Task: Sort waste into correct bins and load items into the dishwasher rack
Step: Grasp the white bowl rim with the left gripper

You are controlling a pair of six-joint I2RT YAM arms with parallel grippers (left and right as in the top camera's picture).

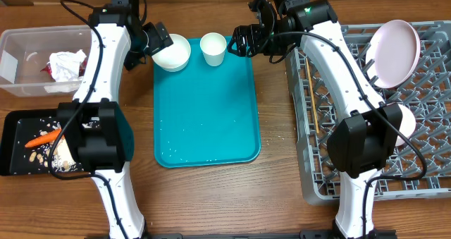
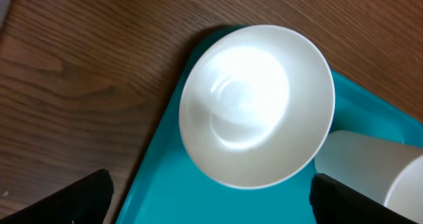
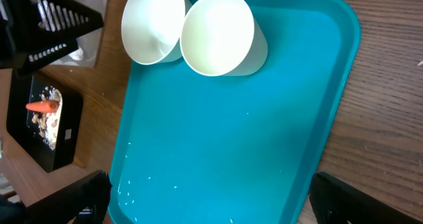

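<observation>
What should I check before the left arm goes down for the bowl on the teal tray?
1. Left gripper open, nothing in it: ok.
2. Bowl upright and empty: ok.
3. Bowl fully on the teal tray: cannot tell; it sits right at the corner.
4. Room between bowl and cup for a finger: cannot tell; they stand close.
5. Right gripper open, out of the left arm's way: ok, though it hangs near the cup.
6. Free pegs in the dishwasher rack: ok.

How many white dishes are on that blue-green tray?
2: a bowl at the tray's far left corner and a cup just right of it. None seems hidden.
</observation>
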